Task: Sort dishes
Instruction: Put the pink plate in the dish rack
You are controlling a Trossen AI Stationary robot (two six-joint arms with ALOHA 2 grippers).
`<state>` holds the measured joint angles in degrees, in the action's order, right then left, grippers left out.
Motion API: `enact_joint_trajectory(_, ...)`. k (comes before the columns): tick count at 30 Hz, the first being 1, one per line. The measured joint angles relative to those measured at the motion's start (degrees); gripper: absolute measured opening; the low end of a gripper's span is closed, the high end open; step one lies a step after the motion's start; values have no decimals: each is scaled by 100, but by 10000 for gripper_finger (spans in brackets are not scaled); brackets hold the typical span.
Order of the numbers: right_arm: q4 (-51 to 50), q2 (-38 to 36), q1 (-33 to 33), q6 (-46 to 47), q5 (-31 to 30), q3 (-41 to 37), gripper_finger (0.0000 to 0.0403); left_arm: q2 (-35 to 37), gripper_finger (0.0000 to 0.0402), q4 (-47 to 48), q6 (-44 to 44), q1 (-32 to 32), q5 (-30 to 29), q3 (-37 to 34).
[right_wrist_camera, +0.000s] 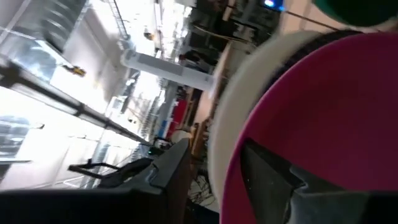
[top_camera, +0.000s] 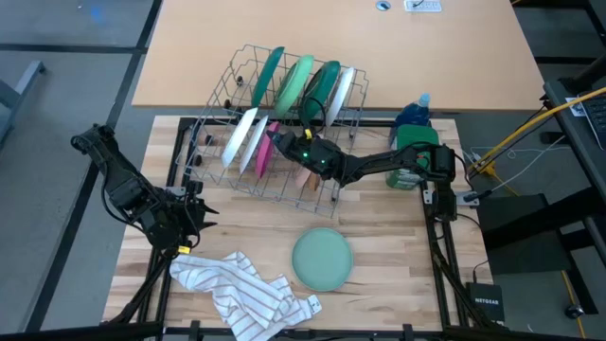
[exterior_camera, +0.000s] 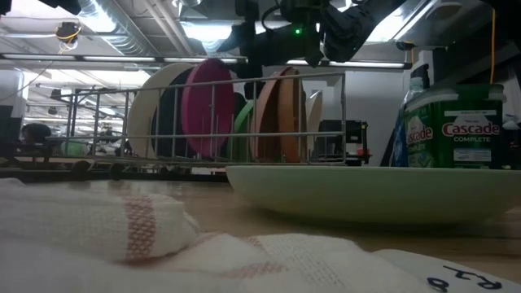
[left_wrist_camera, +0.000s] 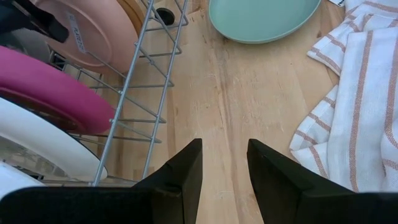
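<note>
A wire dish rack stands mid-table. Its far row holds dark green, light green and white plates on edge. Its near row holds a white plate, a pink plate and a tan one. A light green plate lies flat near the front. My right gripper reaches level into the rack from the right, open, its fingers astride the upper rims of the pink plate and white plate. My left gripper hangs open over bare wood in front of the rack's left end. My right gripper has one finger in front of the pink plate's face and the other beyond the white plate's rim. A dark gap shows beside the white rim. Whether any finger touches a plate, I cannot tell.
A white striped cloth lies crumpled at the front left, close to my left gripper. A green Cascade container and a blue-topped bottle stand at the right by the right arm's base. Bare wood lies between rack and cloth.
</note>
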<state>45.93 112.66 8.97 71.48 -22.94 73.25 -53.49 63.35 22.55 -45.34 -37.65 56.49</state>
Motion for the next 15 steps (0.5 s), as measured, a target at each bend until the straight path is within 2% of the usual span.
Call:
enact_joint_trajectory(6, -466, 0, 0, 520, 4, 0, 140, 0, 118, 4, 0, -2, 0, 0)
enact_joint_trajectory(15, -379, 0, -2, 747, -272, 0, 140, 0, 118, 4, 0, 0, 0, 0)
